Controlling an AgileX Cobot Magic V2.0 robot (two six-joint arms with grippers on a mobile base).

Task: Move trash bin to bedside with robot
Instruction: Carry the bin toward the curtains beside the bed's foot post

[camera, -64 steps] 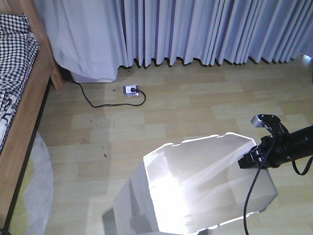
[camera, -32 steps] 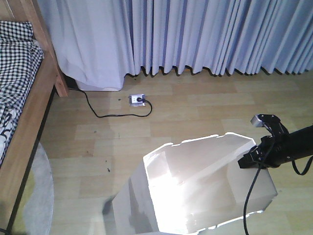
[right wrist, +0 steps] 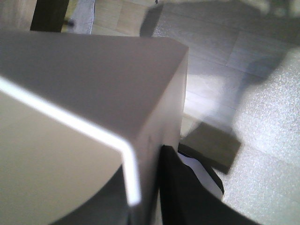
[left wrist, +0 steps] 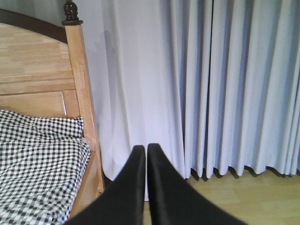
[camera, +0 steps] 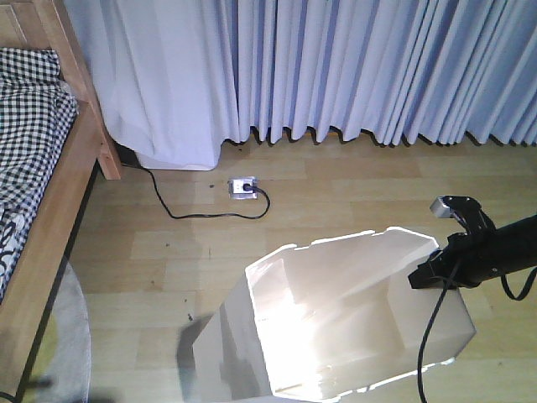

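Bed [camera: 63,201] sits further right than before; a jolt could free the trash bin [camera: 336,311] from the pinching right gripper [camera: 422,277]; left gripper [left wrist: 143,149] pressed together.

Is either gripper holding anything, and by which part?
The right gripper grips the trash bin by the wall at its rim; the left gripper is shut, empty.
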